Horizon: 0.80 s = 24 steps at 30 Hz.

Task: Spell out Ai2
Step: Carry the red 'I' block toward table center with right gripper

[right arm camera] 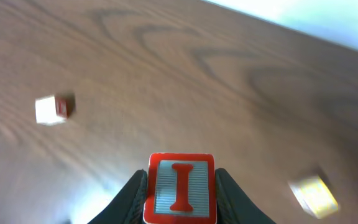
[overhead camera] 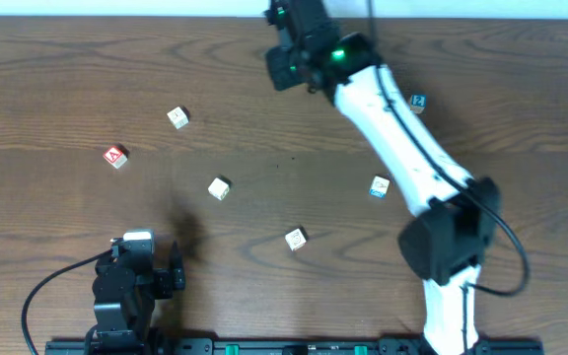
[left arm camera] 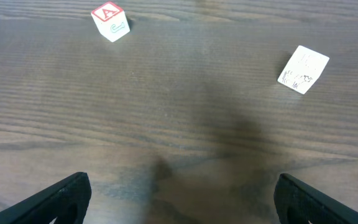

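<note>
My right gripper (right arm camera: 180, 199) is shut on a block with a red letter I (right arm camera: 180, 188) and holds it above the wood table; in the overhead view this gripper (overhead camera: 289, 54) is at the far middle and hides the block. The red A block (overhead camera: 116, 156) lies at the left and also shows in the left wrist view (left arm camera: 110, 22). A blue 2 block (overhead camera: 418, 103) lies to the right of the right arm. My left gripper (left arm camera: 182, 202) is open and empty, low near the front left (overhead camera: 138, 242).
Several other white letter blocks lie scattered: one at the back left (overhead camera: 177, 118), one mid-left (overhead camera: 219, 187) (left arm camera: 303, 68), one at the front middle (overhead camera: 296, 239), and one beside the right arm (overhead camera: 380, 186). The right wrist view shows two blurred blocks (right arm camera: 51, 109) (right arm camera: 316, 193).
</note>
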Each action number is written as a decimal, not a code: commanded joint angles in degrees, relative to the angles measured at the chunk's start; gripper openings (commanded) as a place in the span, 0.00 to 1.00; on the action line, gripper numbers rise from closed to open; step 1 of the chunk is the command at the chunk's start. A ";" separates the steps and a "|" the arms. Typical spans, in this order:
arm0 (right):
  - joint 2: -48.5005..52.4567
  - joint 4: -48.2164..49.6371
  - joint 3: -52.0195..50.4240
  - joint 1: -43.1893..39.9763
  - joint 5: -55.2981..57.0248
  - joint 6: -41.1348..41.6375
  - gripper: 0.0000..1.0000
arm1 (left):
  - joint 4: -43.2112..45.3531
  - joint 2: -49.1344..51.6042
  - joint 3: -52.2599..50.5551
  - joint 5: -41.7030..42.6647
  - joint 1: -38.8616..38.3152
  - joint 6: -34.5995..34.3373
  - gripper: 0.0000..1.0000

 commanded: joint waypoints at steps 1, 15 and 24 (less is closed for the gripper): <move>-1.95 -3.78 0.07 -0.33 0.20 -0.42 0.01 | -0.44 -0.31 -0.55 -0.22 0.33 0.81 0.95; -21.31 11.52 -31.21 2.03 2.67 -1.09 0.01 | -0.42 -0.31 -0.55 -0.22 0.33 0.81 0.95; -25.53 32.76 -60.13 2.69 2.80 15.63 0.01 | -0.44 -0.31 -0.55 -0.22 0.33 0.81 0.95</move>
